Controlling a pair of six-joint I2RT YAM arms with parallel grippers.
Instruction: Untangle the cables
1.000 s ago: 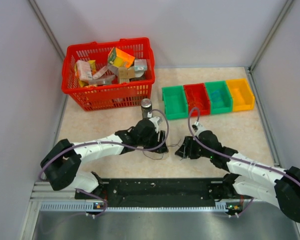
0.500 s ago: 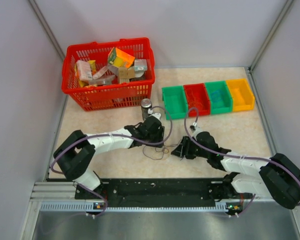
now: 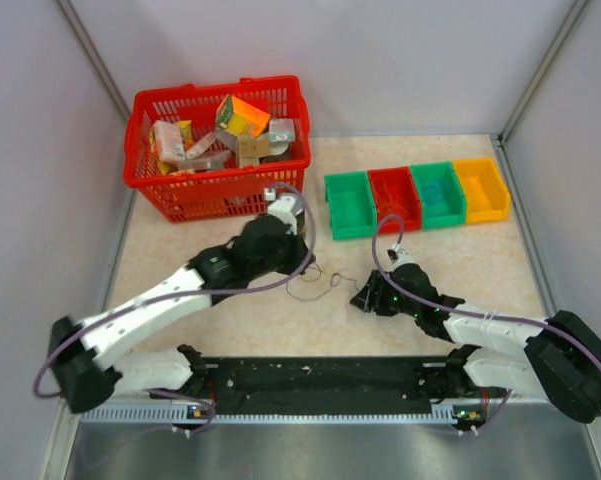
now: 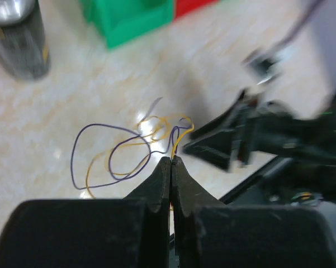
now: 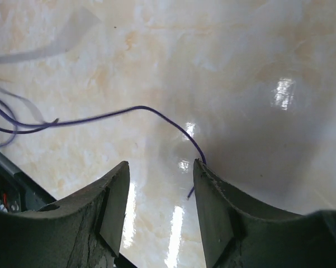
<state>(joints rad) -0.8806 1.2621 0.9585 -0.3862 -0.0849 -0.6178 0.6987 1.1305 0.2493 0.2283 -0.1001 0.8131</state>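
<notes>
Cables point(image 3: 315, 285) lie in a small loose tangle on the desk point(image 3: 480, 265), just below the middle of the overhead view, between my two claws. My left claw point(image 4: 171, 162) is closed tight, finger against finger, and in its wrist view a purple strand and a yellow one run straight down into the pinch, so it seems to grip the cables point(image 4: 140, 142) at that edge of the tangle; the remaining loops spread out to the left of the tips on the pale surface. My right claw point(image 5: 159, 167) stands partly open with a clear gap between its fingers and holds nothing. One purple strand point(image 5: 140, 108) arcs across its wrist view from the left and ends against the inner face of the finger on the right side of the frame; I cannot tell whether it touches. From above, that claw point(image 3: 363, 298) sits just right of the tangle. A dark can point(image 3: 293, 208) stands near the left claw, below a red basket point(image 3: 215, 190) of packages in the upper left, and a row of green, red, green and yellow bins point(image 3: 417, 197) sits at the upper right.
</notes>
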